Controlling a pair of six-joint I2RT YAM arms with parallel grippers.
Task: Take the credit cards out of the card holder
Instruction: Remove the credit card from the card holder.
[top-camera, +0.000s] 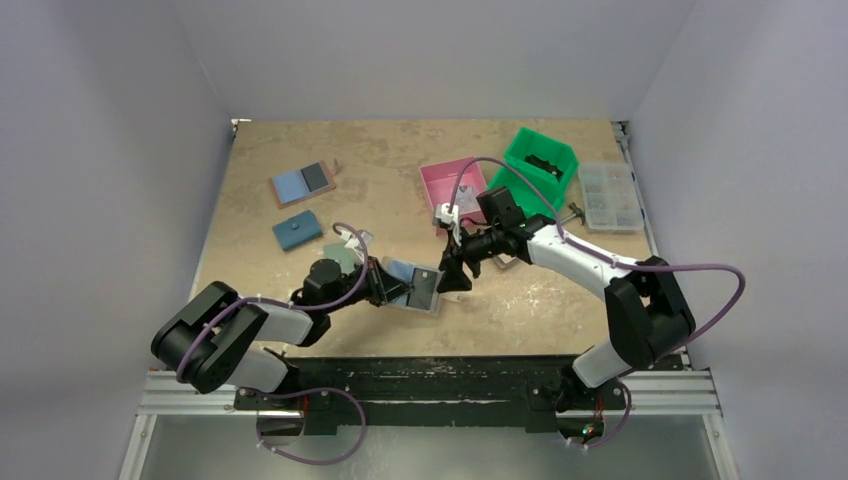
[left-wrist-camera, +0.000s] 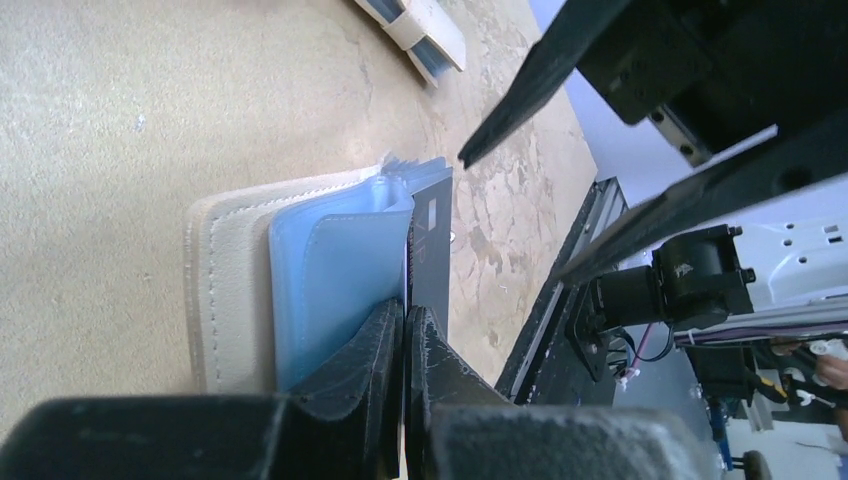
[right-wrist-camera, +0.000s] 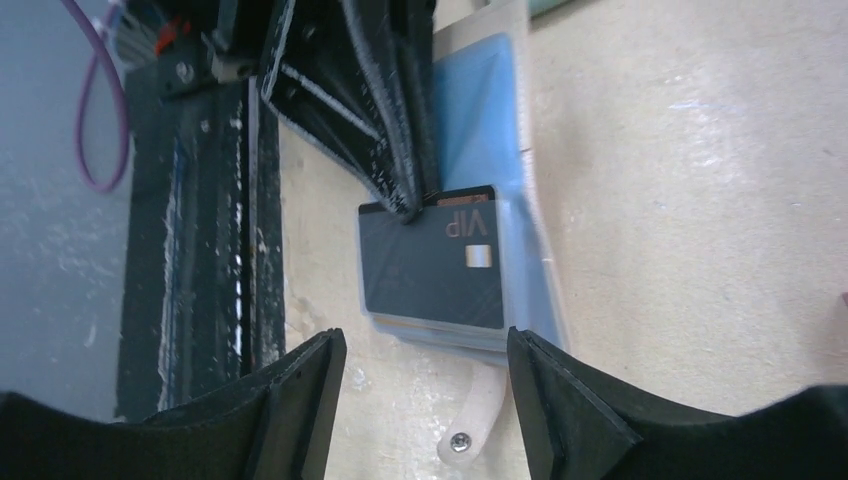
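The beige card holder (top-camera: 415, 287) is held open above the table's front, its pale blue panel (left-wrist-camera: 335, 270) facing up. A dark credit card marked VIP (right-wrist-camera: 430, 270) sits in its right panel, over a stack of thin edges. My left gripper (left-wrist-camera: 405, 312) is shut at the holder's middle, on the dark card's left edge. My right gripper (right-wrist-camera: 425, 340) stands open just off the holder's right end, its fingers straddling the card's width without touching it. The holder's pale snap tab (right-wrist-camera: 475, 420) sticks out between them.
Another open holder with blue and black panels (top-camera: 303, 182) and a small dark blue item (top-camera: 298, 231) lie at the back left. A pink bin (top-camera: 452, 182), a green bin (top-camera: 540, 160) and a clear parts box (top-camera: 610, 195) stand at the back right. The black front rail (top-camera: 430, 370) runs in front of the holder.
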